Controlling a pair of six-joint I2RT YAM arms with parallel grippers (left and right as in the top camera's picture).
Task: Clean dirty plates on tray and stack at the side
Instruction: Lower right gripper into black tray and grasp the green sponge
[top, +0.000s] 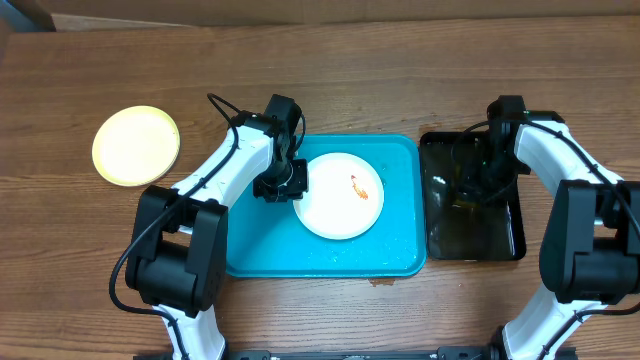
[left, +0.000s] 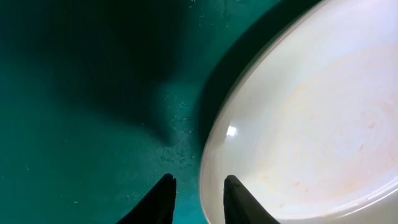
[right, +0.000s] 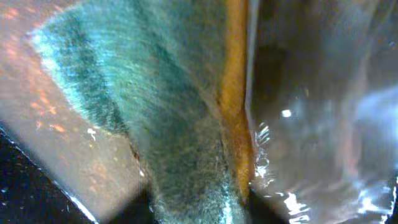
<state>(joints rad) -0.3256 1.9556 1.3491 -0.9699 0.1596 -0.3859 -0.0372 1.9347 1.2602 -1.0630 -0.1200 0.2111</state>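
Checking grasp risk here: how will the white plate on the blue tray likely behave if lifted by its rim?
The white plate looks rigid and shallow, so it probably lifts stiffly but may tilt held at one rim. Droplets on the tray and the plate's gloss suggest a slippery grip.

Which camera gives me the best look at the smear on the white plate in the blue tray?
Overhead: the whole white plate lies in the turquoise tray, its orange-red smear plain right of centre. Left wrist shows only part of the plate by the left claw, no smear clear. Right wrist shows none of it.
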